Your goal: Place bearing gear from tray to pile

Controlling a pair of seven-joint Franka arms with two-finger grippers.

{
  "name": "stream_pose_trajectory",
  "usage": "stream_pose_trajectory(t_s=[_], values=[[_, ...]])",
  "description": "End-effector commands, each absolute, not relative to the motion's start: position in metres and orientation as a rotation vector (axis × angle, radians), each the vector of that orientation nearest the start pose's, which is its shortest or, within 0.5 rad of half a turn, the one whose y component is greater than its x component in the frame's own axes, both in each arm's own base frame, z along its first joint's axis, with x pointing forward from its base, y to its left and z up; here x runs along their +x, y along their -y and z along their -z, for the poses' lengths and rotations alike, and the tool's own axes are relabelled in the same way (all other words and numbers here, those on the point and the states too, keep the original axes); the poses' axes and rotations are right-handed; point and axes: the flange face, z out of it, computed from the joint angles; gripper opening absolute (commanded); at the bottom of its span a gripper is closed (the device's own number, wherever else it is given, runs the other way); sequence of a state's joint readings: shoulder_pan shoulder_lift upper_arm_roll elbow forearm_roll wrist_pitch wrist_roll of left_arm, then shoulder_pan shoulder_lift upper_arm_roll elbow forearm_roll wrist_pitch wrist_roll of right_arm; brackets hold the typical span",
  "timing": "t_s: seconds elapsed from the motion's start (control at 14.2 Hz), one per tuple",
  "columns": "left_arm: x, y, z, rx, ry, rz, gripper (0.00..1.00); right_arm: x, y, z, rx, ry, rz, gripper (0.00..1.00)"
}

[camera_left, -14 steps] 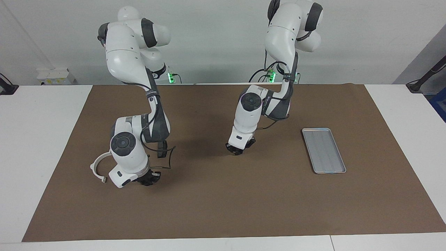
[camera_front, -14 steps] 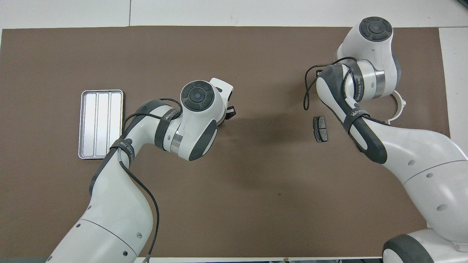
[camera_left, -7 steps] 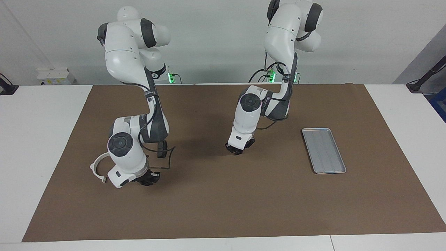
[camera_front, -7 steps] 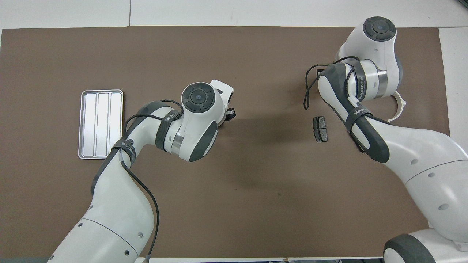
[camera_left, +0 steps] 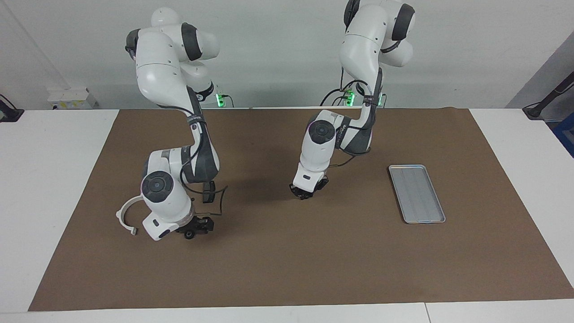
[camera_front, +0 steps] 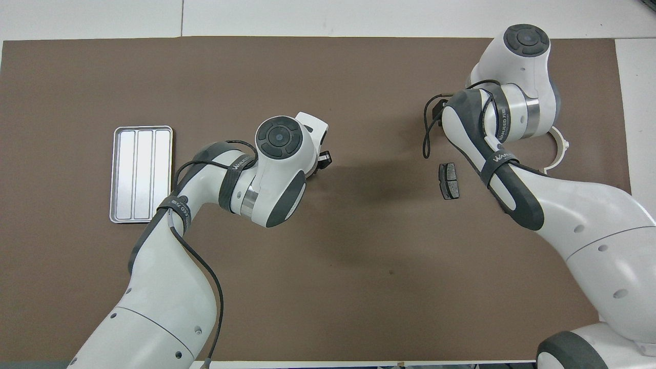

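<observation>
**A:** Tray (camera_left: 417,194) first, please. What is on it?

**B:** Nothing that I can see. Its ribs are bare, and it lies on the brown mat (camera_left: 287,269) toward the left arm's end of the tabletop (camera_left: 54,179), well apart from both grippers.

**A:** Then where is the bearing gear?

**B:** I cannot point to it with certainty. The right gripper (camera_left: 196,229) is low over the mat, just beside the white half-ring bracket (camera_left: 120,217), and its fingers look spread apart. Something small and dark sits under them, but I cannot tell if this is the gear or a part of the hand.

**A:** And the pile?

**B:** The bracket, and one dark brake pad (camera_front: 450,181) lying nearer to the robots than the right gripper. The right arm covers the rest.

**A:** So which step is in hand?

**B:** I judge it to be the release at the pile. The fingers are apart and low at the right place, and the tray is empty.

**A:** The left arm?

**B:** It is opening its gripper. The left gripper (camera_left: 307,193) hangs over the middle of the mat, between tray and pile. It is partly open.

**A:** What does the next move call for?

**B:** In my opinion, a straight lift of the right gripper, so that it drags nothing and does not push the bracket. After that, one should check that the gear really lies with the pile.
</observation>
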State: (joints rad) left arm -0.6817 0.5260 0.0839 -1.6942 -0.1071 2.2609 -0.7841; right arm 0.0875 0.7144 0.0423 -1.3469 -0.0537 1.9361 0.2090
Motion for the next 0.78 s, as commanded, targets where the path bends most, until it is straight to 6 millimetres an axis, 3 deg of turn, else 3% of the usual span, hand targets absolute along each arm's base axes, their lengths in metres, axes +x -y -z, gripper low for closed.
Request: stream_pose_trajectory(t_s=[0.0, 0.21, 0.35, 0.49, 0.71], values=[[0.559, 0.377, -0.313, -3.153, 0.408, 0.004, 1.0, 0.709, -0.106, -0.324, -3.152, -0.143, -0.237, 1.0], [0.575, 0.335, -0.365, -3.139, 0.482, 0.038, 1.0, 0.696, -0.148, -0.342, -3.165, -0.245, -0.249, 1.0], [0.594, 0.277, -0.395, -3.128, 0.523, 0.037, 1.0, 0.686, -0.191, -0.343, -3.164, -0.37, -0.24, 1.0], [0.611, 0.211, -0.415, -3.141, 0.435, 0.013, 1.0, 0.673, -0.247, -0.346, -3.153, -0.508, -0.2, 1.0], [0.635, 0.113, -0.432, -3.161, 0.318, 0.042, 1.0, 0.65, -0.318, -0.347, -3.086, -0.682, -0.154, 1.0]])
